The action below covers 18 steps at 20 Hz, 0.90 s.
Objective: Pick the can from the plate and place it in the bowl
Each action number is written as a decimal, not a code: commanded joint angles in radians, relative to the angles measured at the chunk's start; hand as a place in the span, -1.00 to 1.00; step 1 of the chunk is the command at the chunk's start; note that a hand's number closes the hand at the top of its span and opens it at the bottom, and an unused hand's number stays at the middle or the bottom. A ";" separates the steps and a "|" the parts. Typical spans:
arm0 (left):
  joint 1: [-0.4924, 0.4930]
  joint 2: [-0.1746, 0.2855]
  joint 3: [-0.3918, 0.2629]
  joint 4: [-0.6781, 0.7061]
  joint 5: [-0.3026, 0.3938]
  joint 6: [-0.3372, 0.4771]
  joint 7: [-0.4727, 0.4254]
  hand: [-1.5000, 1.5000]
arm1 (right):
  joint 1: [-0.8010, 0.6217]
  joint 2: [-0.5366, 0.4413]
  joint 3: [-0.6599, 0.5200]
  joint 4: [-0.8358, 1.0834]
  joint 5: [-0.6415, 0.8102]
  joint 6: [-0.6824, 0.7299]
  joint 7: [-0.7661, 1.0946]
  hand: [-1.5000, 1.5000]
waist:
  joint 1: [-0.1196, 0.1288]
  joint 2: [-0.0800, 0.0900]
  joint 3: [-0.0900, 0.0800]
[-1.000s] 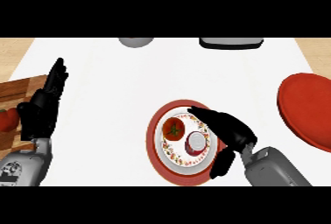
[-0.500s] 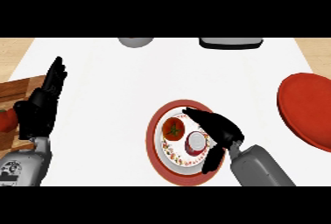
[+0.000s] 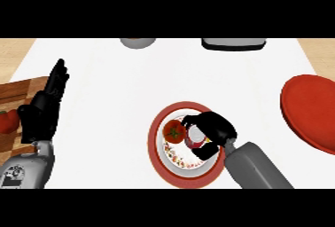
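The right forearm (image 3: 254, 167) comes in from the lower edge and slants up toward the view's left. Its right hand (image 3: 215, 127) is bent over at the wrist, with fingers and thumb curled round the can (image 3: 194, 137). The left hand (image 3: 40, 116) rests at the view's left, fingers straight and pointing away, above the near-upright left forearm (image 3: 25, 167).

Plate (image 3: 156, 148) sits lower centre on the desk (image 3: 163, 75). The tomato (image 3: 174, 131) is on its left half, with the can (image 3: 195, 137) touching its right side (right hand (image 3: 215, 128) has its fingers (image 3: 193, 119) wrapped round it). Bowl (image 3: 311, 111) is at the right edge, well apart. Cutting board (image 3: 20, 93) is at the left edge, with the open left hand (image 3: 42, 111) along its right side.
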 commanded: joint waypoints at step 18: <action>-0.018 -0.045 0.015 -0.002 -0.035 -0.034 0.014 0.00 | 0.021 0.149 0.080 -0.090 0.081 -0.391 0.571 1.00 | 0.016 0.005 0.002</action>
